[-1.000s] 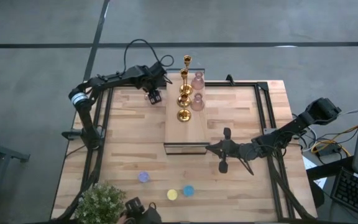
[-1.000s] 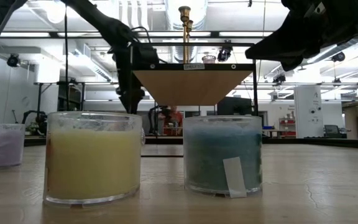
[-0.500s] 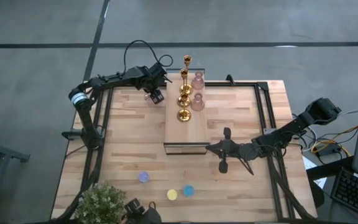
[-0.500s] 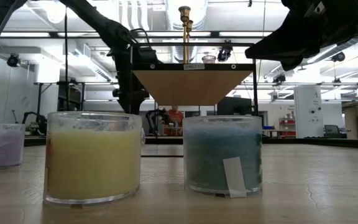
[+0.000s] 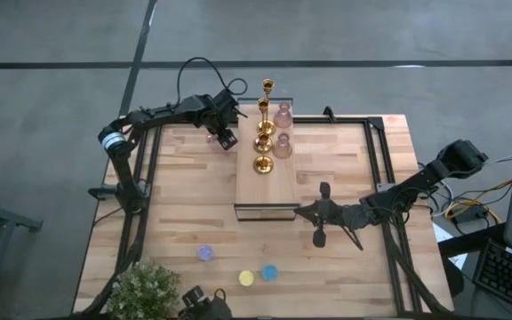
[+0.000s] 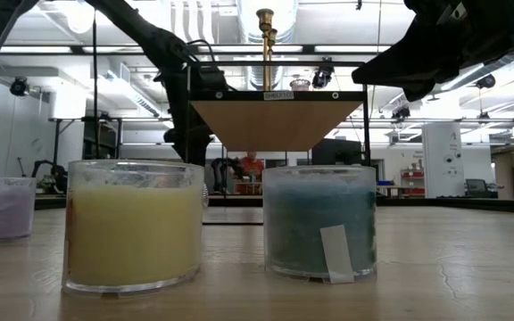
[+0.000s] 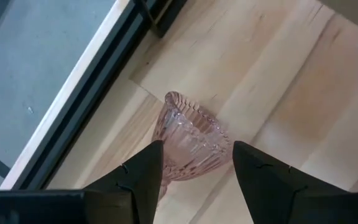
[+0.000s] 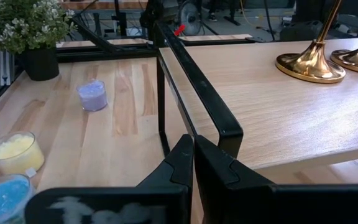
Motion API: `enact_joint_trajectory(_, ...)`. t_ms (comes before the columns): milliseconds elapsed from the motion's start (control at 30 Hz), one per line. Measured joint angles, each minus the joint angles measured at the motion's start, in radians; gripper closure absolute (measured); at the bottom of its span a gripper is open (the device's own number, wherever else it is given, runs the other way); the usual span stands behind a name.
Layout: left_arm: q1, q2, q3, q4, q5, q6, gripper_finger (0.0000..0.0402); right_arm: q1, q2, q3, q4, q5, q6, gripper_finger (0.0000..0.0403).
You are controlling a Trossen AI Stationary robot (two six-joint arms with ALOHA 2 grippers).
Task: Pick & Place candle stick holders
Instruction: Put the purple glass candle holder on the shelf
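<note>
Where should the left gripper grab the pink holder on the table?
Around the ribbed body of the pink holder, just under its flared rim. The open left gripper is still above it, its fingers not yet around it; the ribs and flare should resist slipping.

Both arms are dark, slim and jointed; the left arm [image 5: 154, 114] wears a pale band near its base and trails a looping black cable [image 5: 194, 69].

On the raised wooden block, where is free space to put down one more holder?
The wooden block is bare on its near half, between the nearest gold holder and the block's front edge. The far half is crowded with gold holders and two pink holders.
</note>
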Motion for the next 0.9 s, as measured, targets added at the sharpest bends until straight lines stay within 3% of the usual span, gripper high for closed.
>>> enact_joint_trajectory(467,-0.001,0.000,-0.090,0.116,-0.014,-0.023,0.0204,-0.001,0.000,0.000,0.000,0.000,0.000,0.0394)
enact_joint_trajectory(733,0.000,0.001,-0.114,0.076,-0.240,-0.022,0.0204,-0.001,0.000,0.000,0.000,0.000,0.000,0.0394)
enact_joint_trajectory(900,-0.001,0.001,-0.126,0.068,-0.254,-0.018,0.0214,0.000,0.000,0.000,0.001,0.001,0.000,0.0394)
